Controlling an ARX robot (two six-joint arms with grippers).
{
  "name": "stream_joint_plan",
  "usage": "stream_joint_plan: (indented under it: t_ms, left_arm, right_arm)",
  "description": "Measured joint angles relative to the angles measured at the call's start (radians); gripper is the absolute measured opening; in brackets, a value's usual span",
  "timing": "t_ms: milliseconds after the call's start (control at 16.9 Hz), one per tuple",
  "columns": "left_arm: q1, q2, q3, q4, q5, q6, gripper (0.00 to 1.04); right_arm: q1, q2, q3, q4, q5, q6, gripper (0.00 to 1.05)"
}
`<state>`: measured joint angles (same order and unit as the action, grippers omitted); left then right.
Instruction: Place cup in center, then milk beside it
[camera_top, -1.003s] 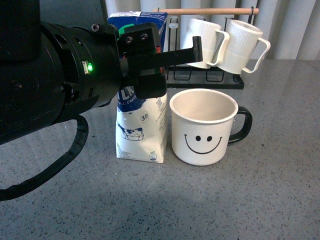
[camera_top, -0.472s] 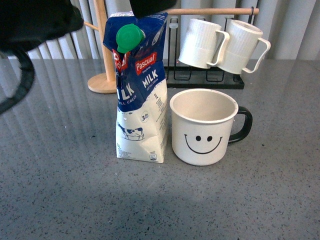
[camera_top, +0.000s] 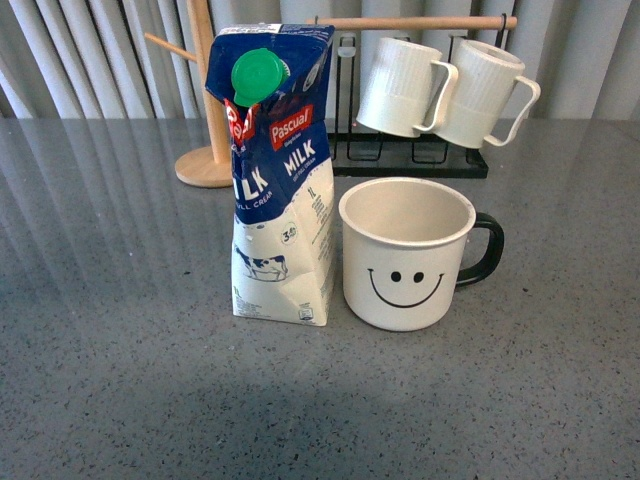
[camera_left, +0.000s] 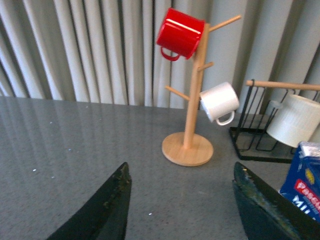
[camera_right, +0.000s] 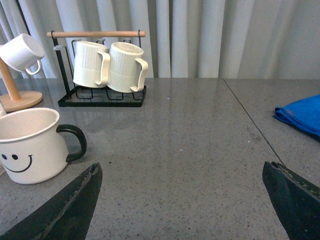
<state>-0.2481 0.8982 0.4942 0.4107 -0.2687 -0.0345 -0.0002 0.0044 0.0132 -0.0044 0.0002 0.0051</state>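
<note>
The white smiley-face cup (camera_top: 407, 254) with a black handle stands upright on the grey table in the front view. The blue-and-white Pascual milk carton (camera_top: 279, 180) with a green cap stands close beside it on its left, a narrow gap between them. Neither arm shows in the front view. My left gripper (camera_left: 179, 172) is open and empty, with a corner of the milk carton (camera_left: 303, 182) beside one finger. My right gripper (camera_right: 182, 172) is open and empty; the cup (camera_right: 31, 145) stands off to one side of it.
A black rack (camera_top: 410, 160) with two ribbed white mugs (camera_top: 404, 87) stands behind the cup. A wooden mug tree (camera_left: 188, 147) carries a red mug (camera_left: 180, 32) and a small white cup (camera_left: 219, 101). A blue cloth (camera_right: 300, 116) lies on the table in the right wrist view.
My left arm, which was at the milk carton a second ago, has drawn back up and out of the front view. Carton and cup stand unmoved.
</note>
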Motion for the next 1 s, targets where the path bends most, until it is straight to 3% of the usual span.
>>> stream_joint_plan:
  t_ms: [295,767,885,1003]
  left_arm:
    - [0.103,-0.173,-0.241,0.054,0.12,0.017,0.03]
    - [0.155,-0.283,-0.338,0.044,0.174,0.018,0.01]
    - [0.222,-0.322,-0.363,0.029,0.252,0.018,0.01]
    - [0.253,-0.377,-0.392,0.004,0.264,0.018,0.01]
  right_arm:
    - [0.0,0.0,0.0,0.0,0.0,0.0,0.98]
    - [0.0,0.0,0.0,0.0,0.0,0.0,0.98]
    - [0.0,0.0,0.0,0.0,0.0,0.0,0.98]
    - [0.0,0.0,0.0,0.0,0.0,0.0,0.98]
